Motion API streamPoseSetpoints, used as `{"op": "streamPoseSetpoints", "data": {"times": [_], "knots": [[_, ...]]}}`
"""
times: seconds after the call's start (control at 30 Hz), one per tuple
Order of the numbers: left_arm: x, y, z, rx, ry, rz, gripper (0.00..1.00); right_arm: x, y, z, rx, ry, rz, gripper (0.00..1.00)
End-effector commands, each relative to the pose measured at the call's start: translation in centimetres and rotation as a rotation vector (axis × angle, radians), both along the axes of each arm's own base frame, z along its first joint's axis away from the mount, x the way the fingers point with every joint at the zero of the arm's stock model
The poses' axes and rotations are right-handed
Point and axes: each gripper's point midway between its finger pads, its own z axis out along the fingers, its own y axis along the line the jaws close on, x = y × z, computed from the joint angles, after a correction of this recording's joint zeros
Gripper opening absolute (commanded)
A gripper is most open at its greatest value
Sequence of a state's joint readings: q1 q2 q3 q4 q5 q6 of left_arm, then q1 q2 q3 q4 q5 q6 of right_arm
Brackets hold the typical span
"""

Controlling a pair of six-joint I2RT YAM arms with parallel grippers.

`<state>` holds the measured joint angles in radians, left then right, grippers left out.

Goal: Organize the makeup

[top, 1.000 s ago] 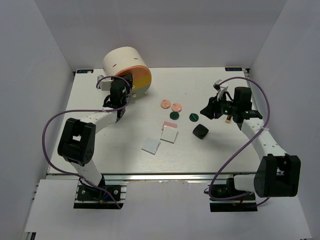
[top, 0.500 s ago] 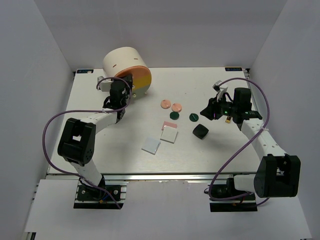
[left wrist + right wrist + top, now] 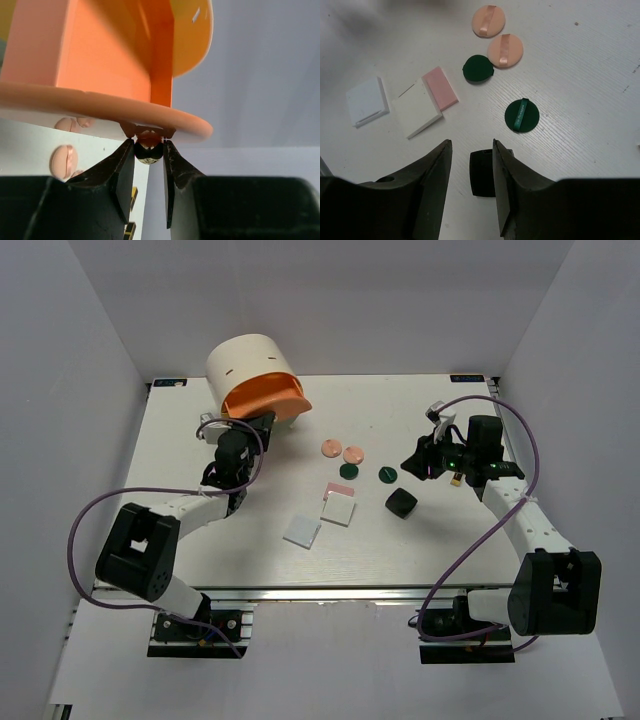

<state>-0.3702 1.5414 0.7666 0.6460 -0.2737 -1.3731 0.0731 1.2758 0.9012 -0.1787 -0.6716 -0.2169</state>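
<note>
My left gripper [image 3: 246,430] [image 3: 149,150] is shut on the small dark knob [image 3: 148,151] of an orange drawer [image 3: 266,397] that stands out from the cream cylinder [image 3: 245,362]. My right gripper [image 3: 411,462] [image 3: 470,145] is open and empty, hovering above the black rounded-square compact [image 3: 402,503] [image 3: 481,172]. Mid-table lie two coppery-pink discs [image 3: 331,448] [image 3: 353,454], two dark green discs [image 3: 348,471] [image 3: 387,475], a pink square [image 3: 337,490] and two white squares [image 3: 338,510] [image 3: 302,531]. A small black-gold piece [image 3: 455,479], probably the stick, lies beside the right wrist.
The cylinder stands at the table's back left, its drawer [image 3: 115,50] overhanging the table in front of it. White walls enclose the table on three sides. Purple cables loop from both arms over the table's left and right sides.
The orange drawer has come out of the cylinder, and my left gripper has drawn back toward the near side with its knob. The right arm and the makeup have not moved.
</note>
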Motion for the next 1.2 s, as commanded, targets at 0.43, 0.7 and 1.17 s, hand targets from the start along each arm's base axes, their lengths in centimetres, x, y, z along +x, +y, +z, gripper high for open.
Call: {"op": "streamPoseSetpoints", "data": {"times": [0.43,0.7,1.17], "knots": [[-4.0,-1.3,-0.4,0.047,0.038,-0.088,0.77,0.4,-1.0,-2.5,-0.121,0.032,0.009,0.65],[-5.5,-0.9,-1.3,0.134,0.084,-0.111,0.79,2.1,-1.8,-6.8,-0.286,0.144,-0.051,0.63],[-12.7,3.4,-5.3,0.293,0.202,-0.089,0.79,8.6,-0.4,-11.3,-0.338,0.307,-0.141,0.63]]}}
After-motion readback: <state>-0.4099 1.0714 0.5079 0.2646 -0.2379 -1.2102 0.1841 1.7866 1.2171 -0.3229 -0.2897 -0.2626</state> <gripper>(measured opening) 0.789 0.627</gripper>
